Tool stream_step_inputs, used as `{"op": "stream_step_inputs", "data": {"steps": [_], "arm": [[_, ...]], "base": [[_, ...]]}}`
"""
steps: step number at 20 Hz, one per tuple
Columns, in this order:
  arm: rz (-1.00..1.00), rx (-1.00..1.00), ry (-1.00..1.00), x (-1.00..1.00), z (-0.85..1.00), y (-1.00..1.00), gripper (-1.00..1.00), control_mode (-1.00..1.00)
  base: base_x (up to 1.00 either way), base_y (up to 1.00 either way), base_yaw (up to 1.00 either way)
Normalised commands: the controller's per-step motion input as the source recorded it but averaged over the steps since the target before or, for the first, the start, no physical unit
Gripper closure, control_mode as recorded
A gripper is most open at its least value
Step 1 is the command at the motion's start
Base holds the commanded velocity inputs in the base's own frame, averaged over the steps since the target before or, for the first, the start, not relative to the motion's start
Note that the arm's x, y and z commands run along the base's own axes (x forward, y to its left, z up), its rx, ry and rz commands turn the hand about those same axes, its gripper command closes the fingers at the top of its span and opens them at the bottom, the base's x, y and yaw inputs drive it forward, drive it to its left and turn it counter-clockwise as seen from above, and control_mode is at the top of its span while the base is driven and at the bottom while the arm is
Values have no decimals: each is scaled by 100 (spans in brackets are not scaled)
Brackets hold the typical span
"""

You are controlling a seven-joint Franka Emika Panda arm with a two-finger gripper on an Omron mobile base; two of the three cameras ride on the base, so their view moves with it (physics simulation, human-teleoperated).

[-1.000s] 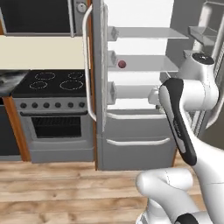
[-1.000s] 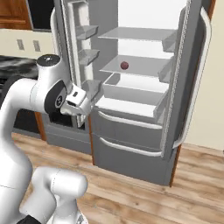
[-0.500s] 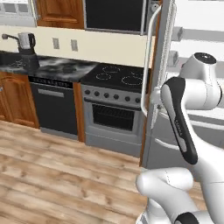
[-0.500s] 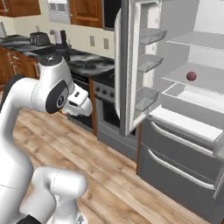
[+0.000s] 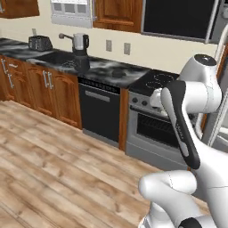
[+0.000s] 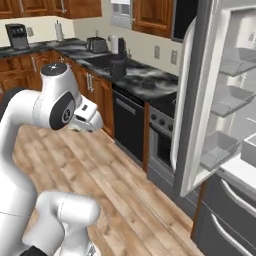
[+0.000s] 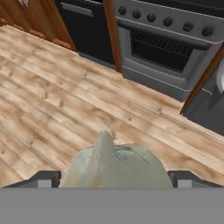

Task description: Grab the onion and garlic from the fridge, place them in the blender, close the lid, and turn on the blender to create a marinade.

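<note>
Hand view: garlic [image 7: 114, 162] gripped in my gripper [image 7: 113, 180], above the wood floor [image 7: 52, 87].
Pale grey-green bulb with a pointed tip, spanning my widely spread jaws from finger to finger.

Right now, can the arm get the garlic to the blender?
Probably not: the blender stands far along the counter, past the dishwasher, while the jaws hold the garlic over open floor.
</note>
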Motion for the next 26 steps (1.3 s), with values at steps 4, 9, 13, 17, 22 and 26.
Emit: {"op": "stream_step_inputs", "data": {"steps": [4,9,13,17,22,26], "arm": [[0,0,0,0,0,0,100,100],[0,0,0,0,0,0,100,100],[0,0,0,0,0,0,100,100],[0,0,0,0,0,0,100,100],[0,0,0,0,0,0,100,100],[0,0,0,0,0,0,100,100]], "base": [[100,0,14],[100,3,5],[100,29,-6],[100,54,-20],[100,71,-26],[100,76,-36]]}}
